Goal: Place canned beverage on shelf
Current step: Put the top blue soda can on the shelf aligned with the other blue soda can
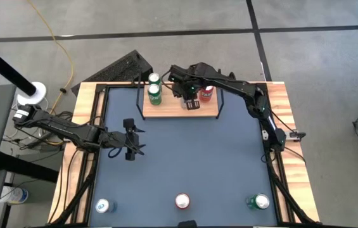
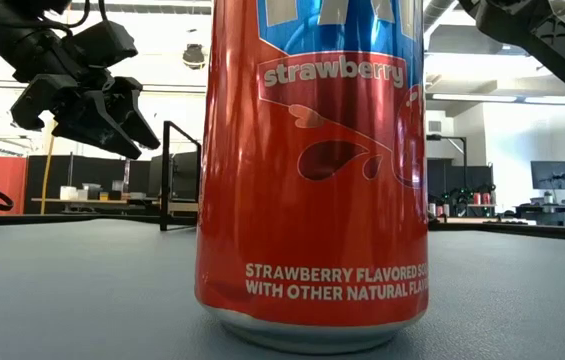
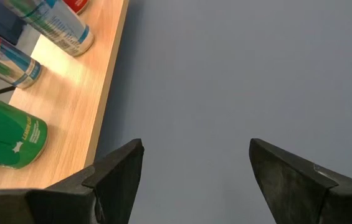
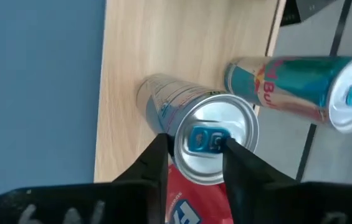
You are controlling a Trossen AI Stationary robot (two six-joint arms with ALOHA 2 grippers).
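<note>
**Slim can under the right claw on the shelf**

Right gripper (image 4: 194, 152) sits over the small light-wood shelf (image 1: 172, 109) at the table's far edge, its two dark fingers (image 4: 151, 165) pinched close on the top of a slim silver-and-blue beverage can (image 4: 210, 140). The can stands upright on the board, long axis vertical, directly beneath the claw, so any release or withdrawal would run straight up along that axis. Just beside it stand a red can (image 1: 207, 94) and a teal slim can (image 4: 300, 84); two green cans (image 1: 154, 95) occupy the shelf's left end.

Left gripper (image 1: 130, 140) waits over the dark grey tabletop (image 1: 185, 158), well apart from the shelf, jaws spread and empty.

Three more cans wait along the near edge: a pale blue one (image 1: 102, 206), a red strawberry soda can (image 2: 312, 170) and a green one (image 1: 259, 202). For the shelf, the right arm is clearly the nearer.
</note>
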